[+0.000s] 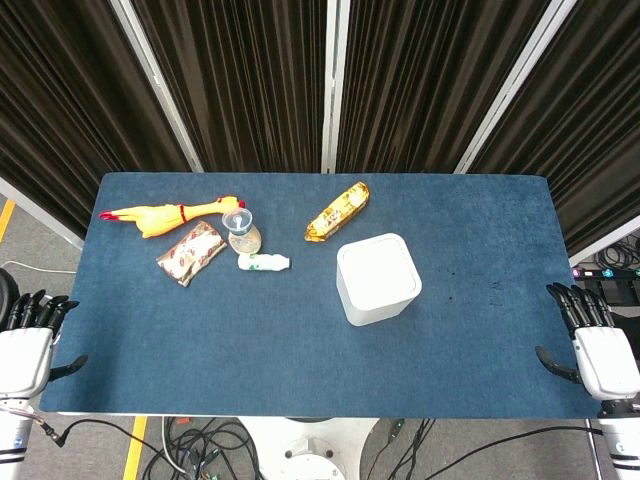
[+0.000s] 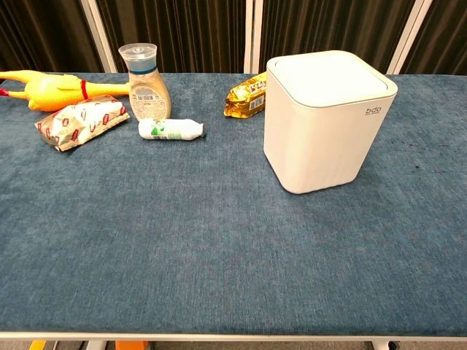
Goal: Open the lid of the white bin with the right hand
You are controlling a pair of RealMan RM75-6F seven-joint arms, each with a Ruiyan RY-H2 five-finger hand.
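The white bin (image 1: pixel 378 279) (image 2: pixel 326 120) stands on the blue table (image 1: pixel 300 350), right of centre, with its lid (image 2: pixel 330 74) flat and closed. My right hand (image 1: pixel 594 340) hangs off the table's right edge, fingers apart and holding nothing, well to the right of the bin. At the left edge, my left hand (image 1: pixel 27 337) also hangs beside the table with fingers spread, empty. Neither hand shows in the chest view.
A yellow rubber chicken (image 1: pixel 165 215) (image 2: pixel 44 90), a snack packet (image 1: pixel 190 252) (image 2: pixel 79 122), a small jar (image 1: pixel 241 230) (image 2: pixel 146 82) and a lying white bottle (image 1: pixel 264 262) (image 2: pixel 171 129) sit at the back left. A gold snack bag (image 1: pixel 337 211) (image 2: pixel 246 97) lies behind the bin.
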